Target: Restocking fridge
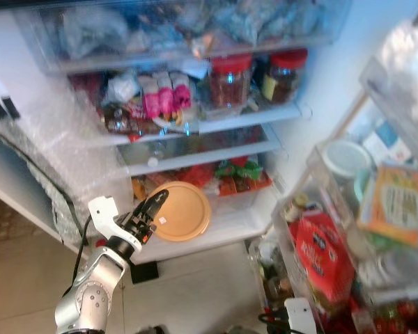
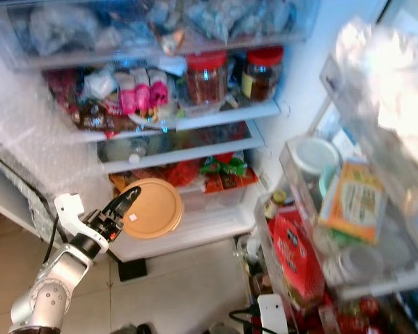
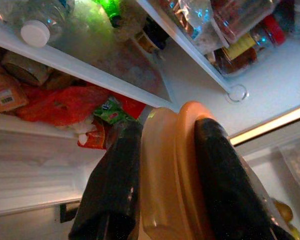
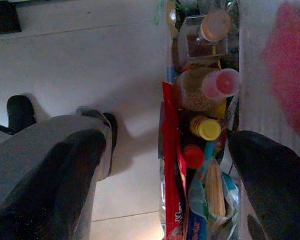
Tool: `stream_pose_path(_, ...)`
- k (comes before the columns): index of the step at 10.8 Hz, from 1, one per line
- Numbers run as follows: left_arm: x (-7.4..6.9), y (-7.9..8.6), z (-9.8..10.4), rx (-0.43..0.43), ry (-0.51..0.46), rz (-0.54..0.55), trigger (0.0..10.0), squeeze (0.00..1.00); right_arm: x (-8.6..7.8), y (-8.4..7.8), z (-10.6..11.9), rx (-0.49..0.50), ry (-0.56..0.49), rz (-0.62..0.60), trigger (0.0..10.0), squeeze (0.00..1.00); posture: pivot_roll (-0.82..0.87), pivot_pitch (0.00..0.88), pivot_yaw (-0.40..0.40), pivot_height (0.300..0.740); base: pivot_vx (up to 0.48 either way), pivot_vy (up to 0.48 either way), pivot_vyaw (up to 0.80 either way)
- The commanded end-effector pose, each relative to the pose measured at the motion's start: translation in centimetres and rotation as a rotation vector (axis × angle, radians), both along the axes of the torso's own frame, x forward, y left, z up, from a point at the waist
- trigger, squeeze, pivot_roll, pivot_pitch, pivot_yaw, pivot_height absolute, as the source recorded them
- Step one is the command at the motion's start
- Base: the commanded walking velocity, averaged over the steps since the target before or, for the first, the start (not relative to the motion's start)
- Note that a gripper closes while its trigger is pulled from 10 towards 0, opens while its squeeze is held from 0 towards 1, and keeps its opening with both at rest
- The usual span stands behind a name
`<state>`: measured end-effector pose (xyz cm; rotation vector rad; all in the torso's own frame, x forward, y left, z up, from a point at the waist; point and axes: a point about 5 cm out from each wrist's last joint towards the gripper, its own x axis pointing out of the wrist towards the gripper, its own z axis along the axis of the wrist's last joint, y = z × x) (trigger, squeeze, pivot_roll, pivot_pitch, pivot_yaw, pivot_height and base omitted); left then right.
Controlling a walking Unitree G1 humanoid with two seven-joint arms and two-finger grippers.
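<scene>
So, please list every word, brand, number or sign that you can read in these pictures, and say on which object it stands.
No text can be read with certainty.
Red carton in the fridge door: white print, too blurred.
Orange-and-green packet in the door: print too blurred.
Red-lidded glass jars on the shelf: labels unreadable.
Round orange plastic lid in the left end effector: small white sticker, unreadable.

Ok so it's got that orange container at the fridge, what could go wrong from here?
The left tool pinches the orange container only at its rim, with the fingers on either side of the edge, so it could slip or swing loose. The low compartment behind it already holds red and green packets, so pushing in may crush them or jam. The crowded door shelf sits close on the right and could get bumped.
</scene>
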<state>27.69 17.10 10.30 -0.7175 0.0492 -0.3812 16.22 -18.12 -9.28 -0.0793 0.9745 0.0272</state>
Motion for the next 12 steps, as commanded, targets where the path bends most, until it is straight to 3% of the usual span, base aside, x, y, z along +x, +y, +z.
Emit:
stream_pose_path(1, -0.11, -0.04, 0.06, -0.003, -0.007, 0.005, 10.0, 0.0, -1.31, -0.26, -0.53, -0.009, 0.046, 0.001, 10.0, 0.0, -0.14, 0.173, -0.06, 0.678, 0.0, 0.0, 0.0)
stream_pose_path(4, -0.04, -0.18, 0.12, -0.007, -0.009, 0.004, 10.0, 0.0, -1.38, -0.29, -0.57, -0.009, 0.054, -0.003, 10.0, 0.0, -0.14, 0.169, -0.061, 0.678, 0.0, 0.0, 0.0)
stream_pose_path(7, 0.09, -0.24, 0.14, -0.005, -0.01, 0.007, 10.0, 0.0, -1.32, -0.24, -0.52, 0.002, 0.045, 0.002, 10.0, 0.0, -0.14, 0.168, -0.062, 0.639, 0.0, 0.0, 0.0)
stream_pose_path(12, 0.49, -0.27, 0.35, -0.003, -0.01, 0.035, 10.0, 0.0, -1.29, -0.24, -0.51, -0.001, 0.044, 0.003, 10.0, 0.0, -0.14, 0.173, -0.062, 0.639, 0.0, 0.0, 0.0)
